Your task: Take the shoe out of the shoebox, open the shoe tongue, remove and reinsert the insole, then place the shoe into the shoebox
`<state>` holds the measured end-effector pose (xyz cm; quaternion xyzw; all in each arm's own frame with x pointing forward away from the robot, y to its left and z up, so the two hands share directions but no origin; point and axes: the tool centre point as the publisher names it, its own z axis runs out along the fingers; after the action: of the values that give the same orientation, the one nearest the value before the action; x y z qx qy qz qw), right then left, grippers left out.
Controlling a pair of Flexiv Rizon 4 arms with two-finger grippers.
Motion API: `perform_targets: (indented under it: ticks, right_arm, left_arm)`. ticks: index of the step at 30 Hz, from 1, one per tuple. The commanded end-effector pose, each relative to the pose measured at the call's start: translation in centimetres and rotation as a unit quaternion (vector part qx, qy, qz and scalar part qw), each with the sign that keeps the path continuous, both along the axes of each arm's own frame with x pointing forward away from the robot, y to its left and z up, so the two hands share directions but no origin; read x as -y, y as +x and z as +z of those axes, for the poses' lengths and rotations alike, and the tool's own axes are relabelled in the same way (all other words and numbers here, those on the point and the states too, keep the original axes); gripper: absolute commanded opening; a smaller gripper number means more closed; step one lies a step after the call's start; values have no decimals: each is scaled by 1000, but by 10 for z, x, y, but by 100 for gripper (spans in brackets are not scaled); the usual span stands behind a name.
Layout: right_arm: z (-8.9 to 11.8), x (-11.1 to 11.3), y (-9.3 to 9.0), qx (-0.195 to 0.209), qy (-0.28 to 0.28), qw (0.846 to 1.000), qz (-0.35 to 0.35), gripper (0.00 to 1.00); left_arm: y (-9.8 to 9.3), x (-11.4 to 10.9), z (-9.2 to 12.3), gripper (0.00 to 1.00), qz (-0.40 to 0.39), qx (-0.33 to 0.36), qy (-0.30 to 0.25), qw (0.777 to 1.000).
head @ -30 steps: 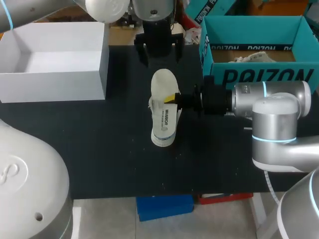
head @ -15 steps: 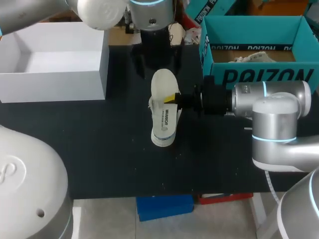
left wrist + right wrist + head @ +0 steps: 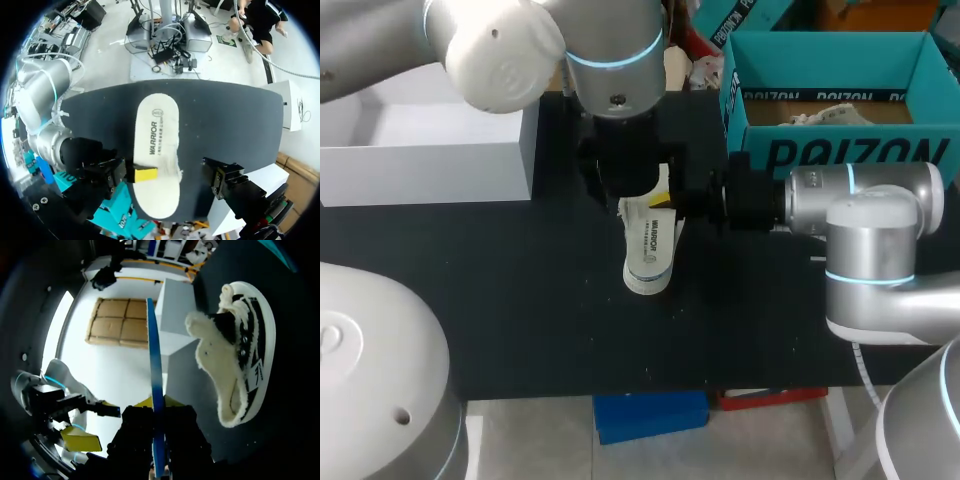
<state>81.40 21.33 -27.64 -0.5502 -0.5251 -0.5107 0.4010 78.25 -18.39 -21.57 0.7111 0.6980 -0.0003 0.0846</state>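
Head view first. Shows the left arm (image 3: 610, 60) now low over the far end of the insole (image 3: 648, 245), no longer back at the bench's far edge as a second ago. Shows no shift in the right arm (image 3: 860, 215), the insole or either box.

Left wrist view: looks straight down on the insole (image 3: 155, 145), with the left claw (image 3: 166, 174) spread wide to either side of it and touching nothing.

Right wrist view: catches the right claw (image 3: 157, 401) pinched on the insole's thin edge (image 3: 152, 340), holding it level over the shoe (image 3: 240, 355). Places the shoe mid-bench on its sole, fleece-lined mouth open toward the insole, nearly all hidden from above.

Reads as insole out and reinsertion in hand. Suggests a second grip or a handover by the left claw; cannot tell which.

Surface: matt black bench (image 3: 520, 300). Puts the white box (image 3: 430, 150) toward the far left corner, open, well apart from the insole, and the teal box (image 3: 830, 150) at the far right corner, just behind the right arm, with something pale inside. Cannot tell which serves as the shoebox. Leaves little room between the two claws, so calls for a slow, careful approach.
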Motion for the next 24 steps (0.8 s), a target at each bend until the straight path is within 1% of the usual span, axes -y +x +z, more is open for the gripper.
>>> perform_targets:
  ticks: [1, 3, 8, 9, 10, 11, 24]
  right_arm:
    - [0, -1, 0, 0, -1, 1000, -2, 0]
    - [0, -1, 0, 0, -1, 1000, -2, 0]
    - [0, -1, 0, 0, -1, 1000, -2, 0]
    - [0, -1, 0, 0, -1, 1000, -2, 0]
    - [0, -1, 0, 0, -1, 1000, -2, 0]
    - [0, -1, 0, 0, -1, 1000, -2, 0]
    - [0, -1, 0, 0, -1, 1000, -2, 0]
  left_arm:
    - [-24, -7, -8, 100, -3, 41, -22, 999]
    - [-27, -11, -12, 100, -1, 38, -44, 998]
    - [-28, -26, -21, 100, -9, 23, -155, 988]
    - [-27, -29, -23, 100, -13, 22, -175, 984]
    - [-27, -32, -26, 100, -16, 25, -184, 983]
    - [-27, -35, -29, 100, -18, 21, -207, 978]
    - [-27, -35, -29, 100, -18, 21, -207, 978]
